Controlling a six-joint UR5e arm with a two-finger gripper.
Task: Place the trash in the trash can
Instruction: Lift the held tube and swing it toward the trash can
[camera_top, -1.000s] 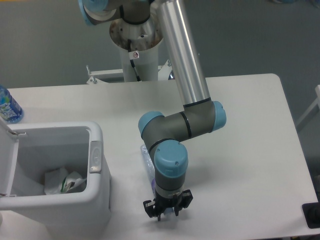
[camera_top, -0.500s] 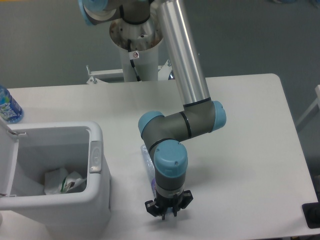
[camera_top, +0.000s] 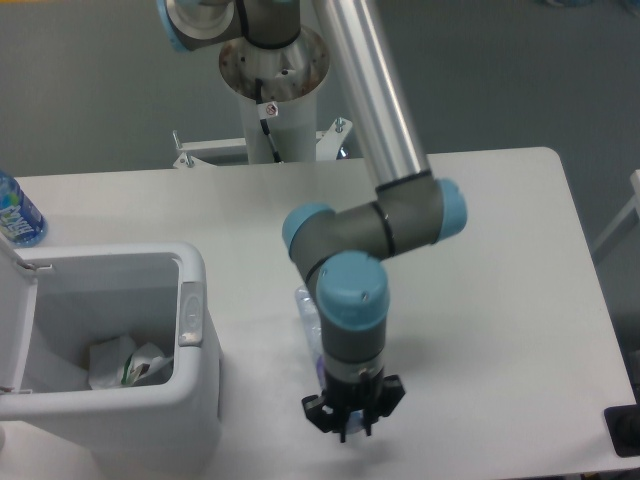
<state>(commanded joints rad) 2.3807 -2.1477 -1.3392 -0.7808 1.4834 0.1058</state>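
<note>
A white table (camera_top: 500, 300) fills most of the frame, seen from above. A robot arm (camera_top: 385, 110) with a silver tube and blue-capped grey joints reaches down from the top centre to the lower middle. Its black gripper (camera_top: 352, 428) points down at the table near the bottom edge, just right of centre. The fingers sit close together, but whether they grip anything cannot be told from this angle.

A flattened clear bottle (camera_top: 308, 315) shows at the left side of the arm's wrist, mostly hidden behind it. Only its pale upper end, a sliver of purple label and its lower end between the fingers can be seen, so whether it rests on the table or is lifted is unclear.

At lower left stands a white bin (camera_top: 200, 400), lid open, with a grey latch (camera_top: 189, 313) on its right rim. Inside lies a crumpled white wrapper (camera_top: 125, 362) with green on it.

At the far left edge a blue-labelled bottle (camera_top: 15, 215) stands on the table.
</note>
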